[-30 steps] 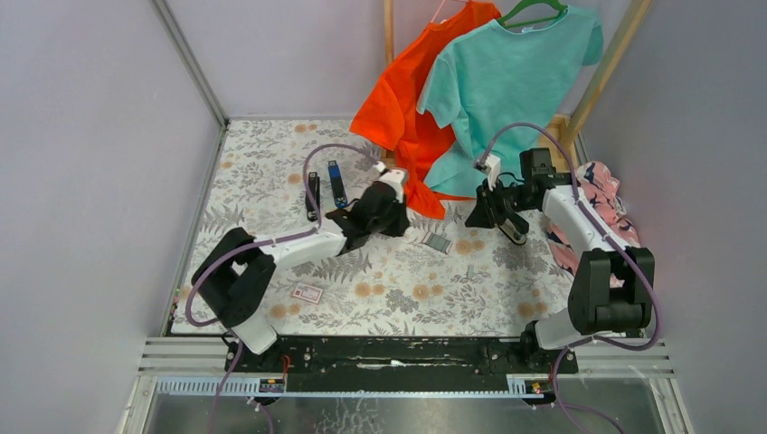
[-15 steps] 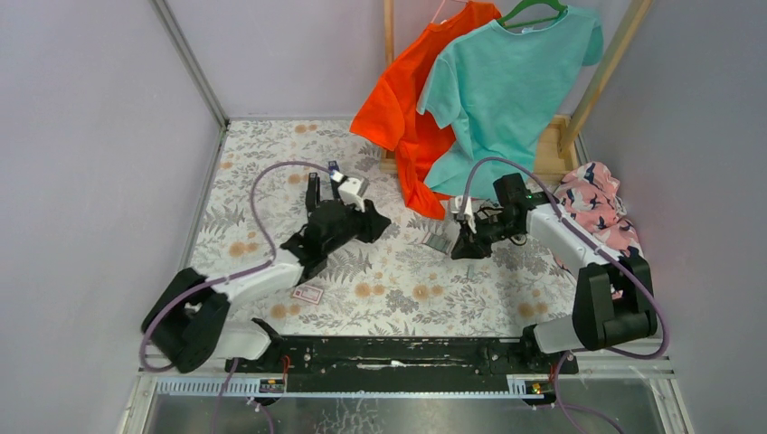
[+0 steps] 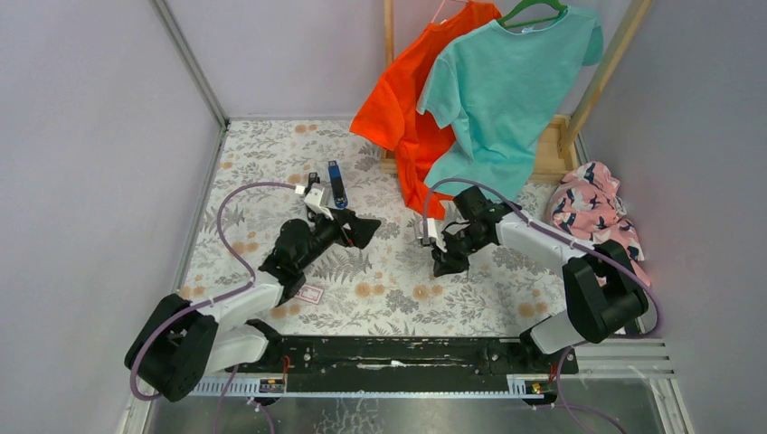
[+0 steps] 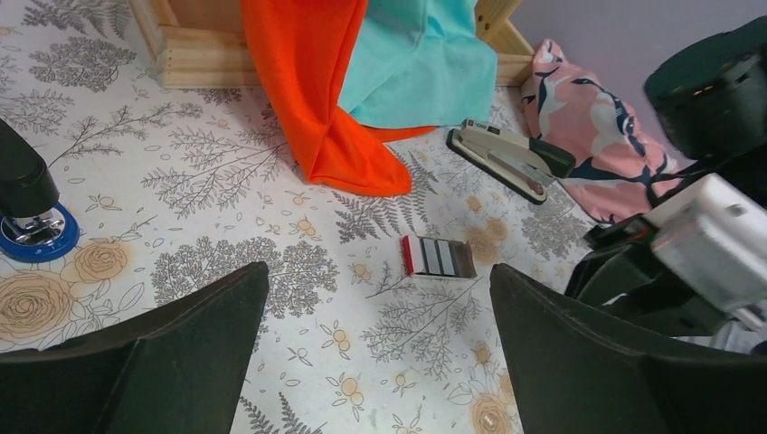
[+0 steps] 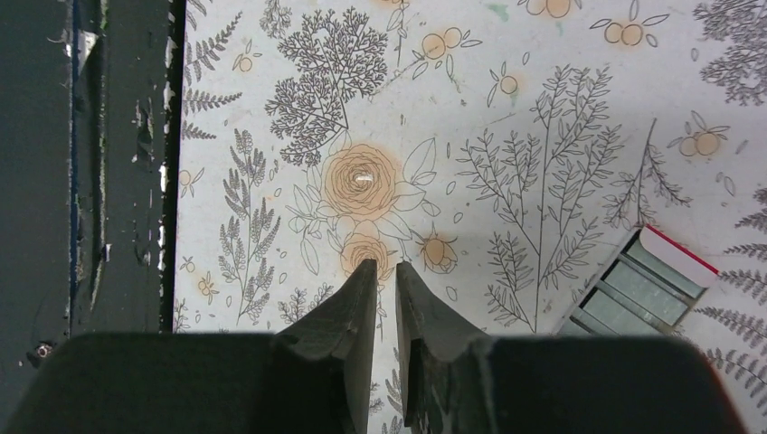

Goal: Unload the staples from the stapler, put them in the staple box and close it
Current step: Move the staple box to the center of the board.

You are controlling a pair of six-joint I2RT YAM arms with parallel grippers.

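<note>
Stapler [image 4: 511, 155]: one; orange shirt [image 3: 398, 99]: one; teal shirt [image 3: 506, 90]: one.

The white tabletop [image 4: 271, 353] is printed with grey ferns and orange blossoms. The small black stapler [image 4: 511, 161] has a silver-grey metal channel. Behind it hang a bright orange T-shirt [image 4: 307, 90] and a teal T-shirt [image 4: 421, 63]. Beside it lies crumpled pink fabric [image 4: 597, 136] with navy-and-white shapes.

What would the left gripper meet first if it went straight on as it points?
Probably the hanging shirts ahead; depth is uncertain.
</note>
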